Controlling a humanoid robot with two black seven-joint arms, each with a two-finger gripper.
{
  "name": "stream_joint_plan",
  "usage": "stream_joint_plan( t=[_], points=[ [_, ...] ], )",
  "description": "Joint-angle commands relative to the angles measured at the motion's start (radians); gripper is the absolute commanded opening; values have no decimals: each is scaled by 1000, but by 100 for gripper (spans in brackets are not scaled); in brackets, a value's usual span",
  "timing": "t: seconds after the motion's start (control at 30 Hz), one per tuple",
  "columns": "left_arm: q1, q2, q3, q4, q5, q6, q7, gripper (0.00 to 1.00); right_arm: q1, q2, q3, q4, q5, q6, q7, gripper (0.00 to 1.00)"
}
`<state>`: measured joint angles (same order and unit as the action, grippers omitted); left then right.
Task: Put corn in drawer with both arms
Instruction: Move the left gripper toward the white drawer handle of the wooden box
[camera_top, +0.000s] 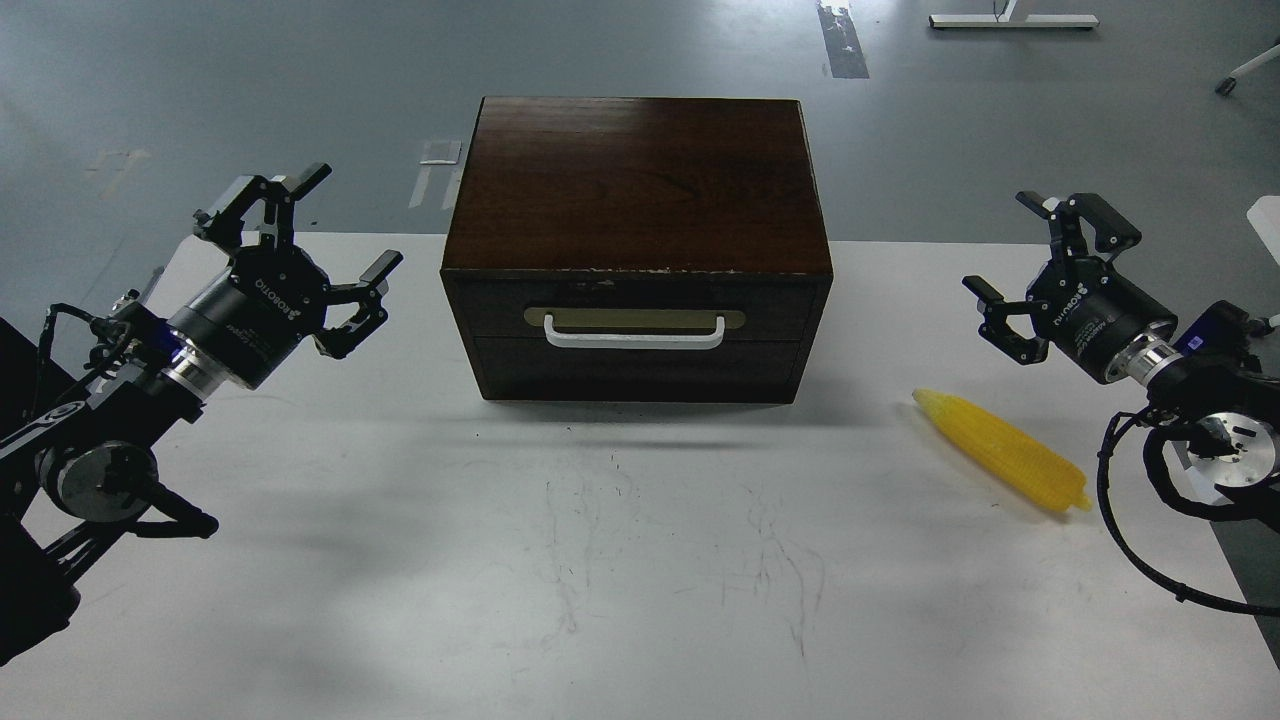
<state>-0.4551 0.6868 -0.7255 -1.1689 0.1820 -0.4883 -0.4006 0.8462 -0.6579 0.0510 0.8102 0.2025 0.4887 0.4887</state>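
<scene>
Here, in the head view, a dark brown wooden box cabinet stands at the far middle of a white scuffed tabletop. Its single dark-fronted drawer is fully closed, flush with the cabinet front. A white bar handle sits on a beige plate across the upper part of the drawer front.

The bright yellow ridged corn cob lies flat on the tabletop, to the right of the cabinet and nearer the viewer than the cabinet front. Its tapered end points toward the cabinet's lower right corner; its blunt end points toward the right table edge. The cob is apart from the cabinet and touches neither gripper.

The left black gripper hangs above the table's left side, level with the cabinet and near its left wall without touching it. Its fingers are spread wide and hold nothing.

The right black gripper hangs above the table's right side, just beyond the corn cob and higher in the view. Its fingers are likewise spread apart and empty. Black cables loop from the right arm down past the table edge.
</scene>
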Motion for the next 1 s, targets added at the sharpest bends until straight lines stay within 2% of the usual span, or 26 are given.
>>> stream_joint_plan(
  t=[0.0, 0.27, 0.5, 0.63, 0.77, 0.83, 0.87, 0.97],
  points=[
    [-1, 7, -5, 0, 4, 0, -7, 98, -2, 6, 0, -5, -2, 0, 0, 100],
    [-1, 11, -15, 0, -1, 0, -9, 98, -3, 4, 0, -5, -2, 0, 0, 100],
    [-7, 19, -25, 3, 8, 0, -63, 98, -3, 3, 0, -5, -3, 0, 0, 100],
    [-42, 26, -32, 2, 79, 0, -67, 98, -3, -3, 0, -5, -3, 0, 0, 100],
    [-158, 53, -29, -12, 264, 0, -66, 98, -1, -3, 1, -5, -9, 0, 0, 100],
    [-258, 54, -29, -34, 452, 0, -64, 98, 1, -5, 1, -5, -11, 0, 0, 100],
    [-258, 54, -29, -34, 453, 0, -64, 98, 1, -5, 1, -5, -11, 0, 0, 100],
    [-376, 43, -26, -97, 707, 0, -67, 98, 1, -6, 1, -6, -11, 0, 0, 100]
  ],
)
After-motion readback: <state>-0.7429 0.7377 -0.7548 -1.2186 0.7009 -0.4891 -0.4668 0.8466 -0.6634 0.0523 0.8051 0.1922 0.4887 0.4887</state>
